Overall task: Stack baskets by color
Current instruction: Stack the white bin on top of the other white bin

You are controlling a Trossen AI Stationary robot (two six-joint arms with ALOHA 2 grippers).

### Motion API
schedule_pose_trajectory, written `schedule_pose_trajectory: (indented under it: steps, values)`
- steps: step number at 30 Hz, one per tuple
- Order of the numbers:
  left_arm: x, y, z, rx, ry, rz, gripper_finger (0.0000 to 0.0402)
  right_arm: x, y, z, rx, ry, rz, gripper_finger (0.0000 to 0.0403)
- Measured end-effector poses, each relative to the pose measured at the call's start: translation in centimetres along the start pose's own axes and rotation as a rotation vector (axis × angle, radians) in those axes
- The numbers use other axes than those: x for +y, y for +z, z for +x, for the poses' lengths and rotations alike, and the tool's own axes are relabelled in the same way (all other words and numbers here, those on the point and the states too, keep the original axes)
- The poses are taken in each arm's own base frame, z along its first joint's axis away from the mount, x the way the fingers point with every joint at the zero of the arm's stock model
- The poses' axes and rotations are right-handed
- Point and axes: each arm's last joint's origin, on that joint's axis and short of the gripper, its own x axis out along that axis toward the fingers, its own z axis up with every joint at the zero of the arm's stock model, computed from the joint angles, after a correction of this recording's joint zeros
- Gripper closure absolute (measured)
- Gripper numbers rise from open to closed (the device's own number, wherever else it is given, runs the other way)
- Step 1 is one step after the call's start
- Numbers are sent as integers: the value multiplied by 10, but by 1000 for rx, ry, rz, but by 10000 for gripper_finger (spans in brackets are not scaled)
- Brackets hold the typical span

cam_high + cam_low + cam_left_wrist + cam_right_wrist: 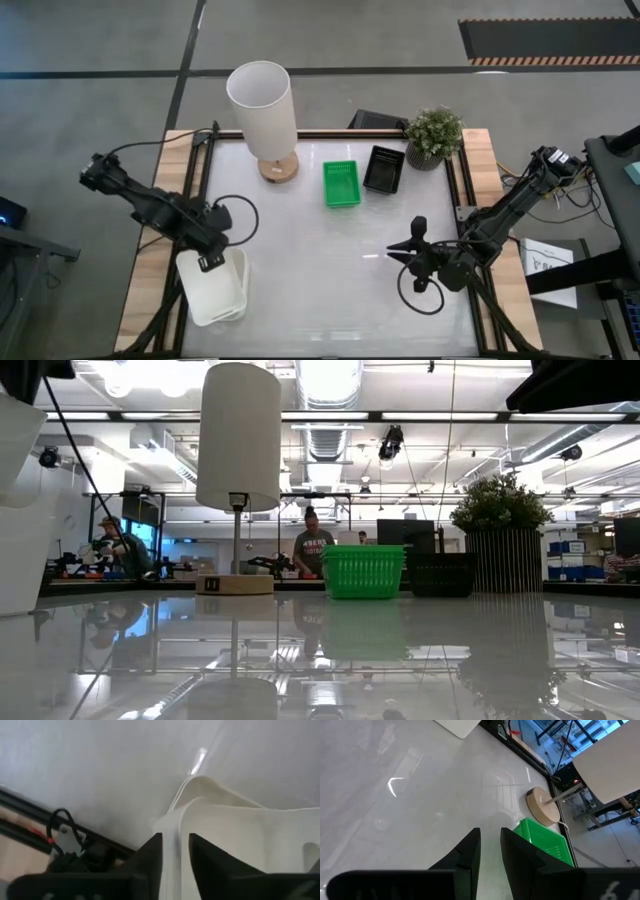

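High view: left claw [211,262] on white basket [215,295] rim

The middle of the table [330,260] lies bare. Along the far edge, 4 obstacles stand in a row: lamp [262,110], green basket [341,184], black basket [384,169] and potted plant [434,135]. White baskets [213,288] fill the near left corner.

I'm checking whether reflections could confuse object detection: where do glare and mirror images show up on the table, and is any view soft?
High view: small bright glints on the glossy table near the right gripper. Low view: the table mirrors the lamp, green basket and ceiling lights. Left wrist view: soft throughout, with a glare streak beyond the white basket rim between the left gripper fingers.
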Motion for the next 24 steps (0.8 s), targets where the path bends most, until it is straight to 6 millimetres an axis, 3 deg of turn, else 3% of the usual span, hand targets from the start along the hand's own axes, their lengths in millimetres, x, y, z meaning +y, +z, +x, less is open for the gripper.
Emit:
schedule_pose_trajectory:
  steps: [8,12,17,24]
  values:
    - [-5,1,11,51,30,34,248,0,-1,0,3,0,1,335]
    - [-8,2,15,63,45,71,241,0,-1,0,3,0,2,335]
    - [-13,5,20,84,63,123,279,0,-1,0,2,0,6,335]
    - [-13,5,20,87,62,130,378,0,-1,0,2,0,13,335]
